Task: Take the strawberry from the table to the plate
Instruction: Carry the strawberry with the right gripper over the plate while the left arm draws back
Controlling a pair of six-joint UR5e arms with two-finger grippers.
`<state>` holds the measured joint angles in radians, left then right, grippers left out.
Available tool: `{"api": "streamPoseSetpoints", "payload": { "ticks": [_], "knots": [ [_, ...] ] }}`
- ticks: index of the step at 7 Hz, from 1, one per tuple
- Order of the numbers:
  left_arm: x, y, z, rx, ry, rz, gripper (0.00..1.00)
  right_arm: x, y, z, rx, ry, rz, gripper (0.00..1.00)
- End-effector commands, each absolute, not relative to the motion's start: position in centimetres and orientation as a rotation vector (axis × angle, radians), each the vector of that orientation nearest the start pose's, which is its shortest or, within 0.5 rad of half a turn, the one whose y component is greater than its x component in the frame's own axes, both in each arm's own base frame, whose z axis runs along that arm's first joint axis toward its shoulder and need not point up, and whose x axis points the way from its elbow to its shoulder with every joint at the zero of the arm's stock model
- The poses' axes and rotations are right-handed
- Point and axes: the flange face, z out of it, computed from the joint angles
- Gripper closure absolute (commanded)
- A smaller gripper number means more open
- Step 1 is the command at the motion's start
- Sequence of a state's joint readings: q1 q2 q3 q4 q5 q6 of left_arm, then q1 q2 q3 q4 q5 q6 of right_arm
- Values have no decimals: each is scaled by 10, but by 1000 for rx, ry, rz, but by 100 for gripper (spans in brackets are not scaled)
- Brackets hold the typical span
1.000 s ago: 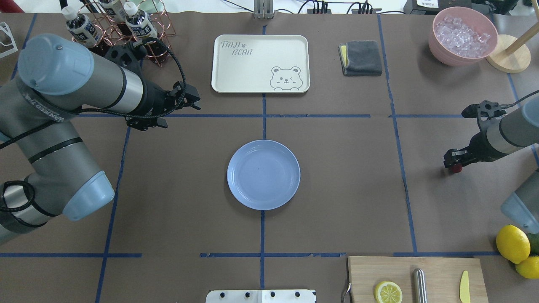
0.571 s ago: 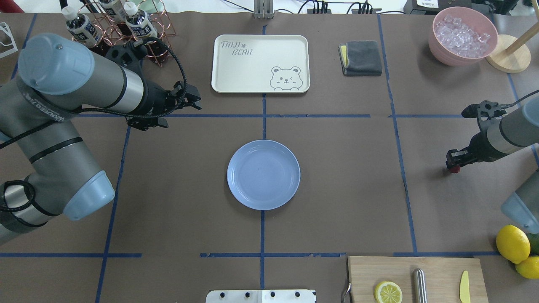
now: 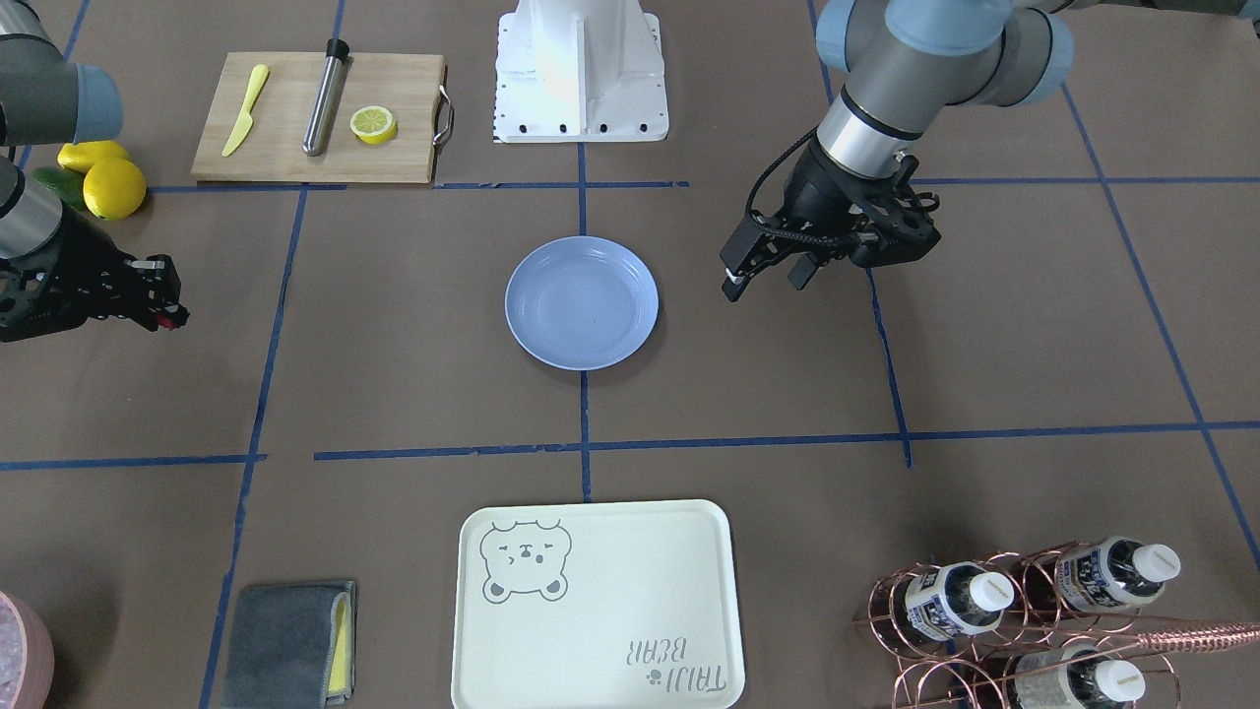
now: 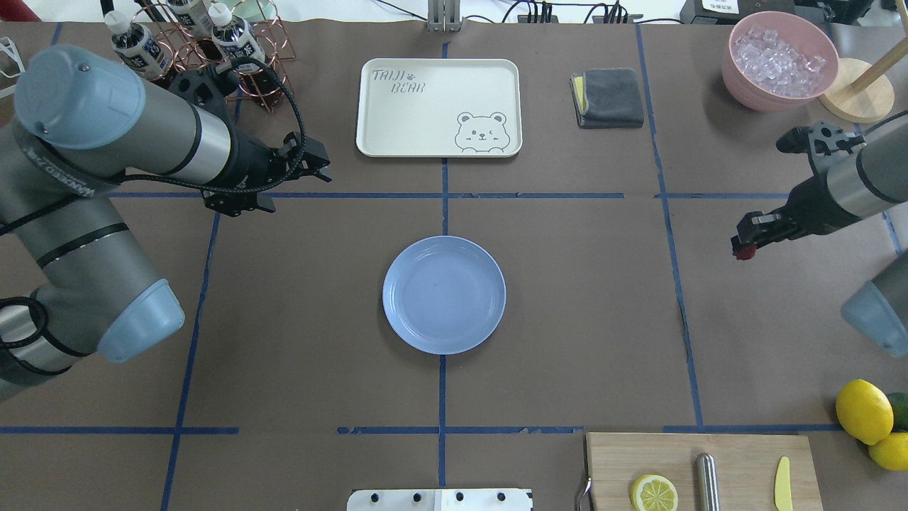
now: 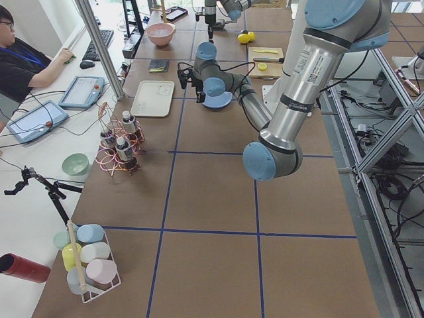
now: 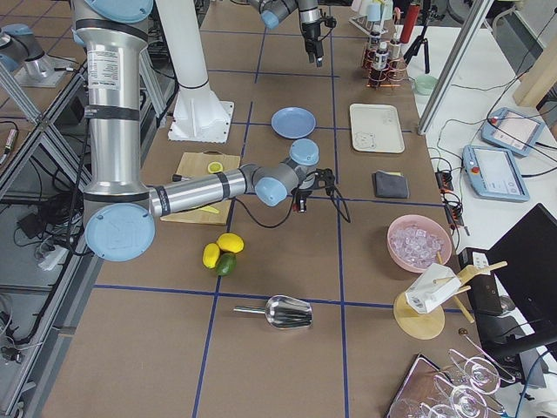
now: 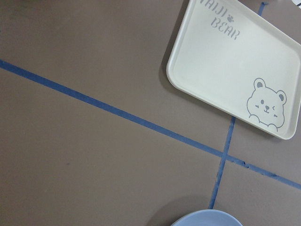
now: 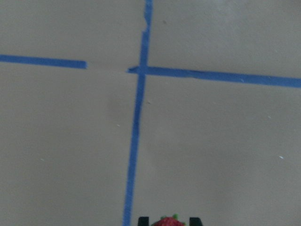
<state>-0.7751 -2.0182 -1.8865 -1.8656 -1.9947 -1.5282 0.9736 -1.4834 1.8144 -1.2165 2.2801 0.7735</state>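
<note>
The small dark-red strawberry (image 4: pixel 742 253) (image 3: pixel 175 321) is pinched between the fingertips of my right gripper (image 4: pixel 743 245) (image 3: pixel 165 305), held clear of the brown table (image 4: pixel 567 319) at its right side. In the right wrist view the strawberry (image 8: pixel 168 221) peeks out between two black fingertips at the bottom edge. The round light-blue plate (image 4: pixel 444 294) (image 3: pixel 581 300) lies empty at the table's centre, well to the left of that gripper. My left gripper (image 4: pixel 312 167) (image 3: pixel 763 276) hovers open with nothing in it, beyond and left of the plate.
A cream bear tray (image 4: pixel 438 106) lies behind the plate, a grey cloth (image 4: pixel 608 97) and a pink bowl of ice (image 4: pixel 779 60) further right. Near the front right are a cutting board (image 4: pixel 702 468) with a lemon half, and whole lemons (image 4: pixel 863 410). Bottles stand in a copper rack (image 4: pixel 213 50).
My right gripper has risen and moved away from the front edge and slightly toward the plate, carrying the strawberry. The left arm has stayed almost where it was.
</note>
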Motion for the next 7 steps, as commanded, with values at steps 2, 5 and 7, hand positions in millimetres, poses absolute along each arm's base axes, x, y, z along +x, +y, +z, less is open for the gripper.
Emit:
{"api": "streamPoseSetpoints", "payload": {
  "ticks": [2, 5, 7],
  "knots": [
    [305, -517, 254, 185, 974, -327, 0, -341, -529, 262, 8, -927, 10, 100],
    [255, -520, 310, 252, 875, -232, 0, -496, -496, 174, -14, -888, 124, 100],
    [237, -521, 336, 283, 824, -156, 0, -582, -445, 180, 16, -811, 127, 100]
  ]
}}
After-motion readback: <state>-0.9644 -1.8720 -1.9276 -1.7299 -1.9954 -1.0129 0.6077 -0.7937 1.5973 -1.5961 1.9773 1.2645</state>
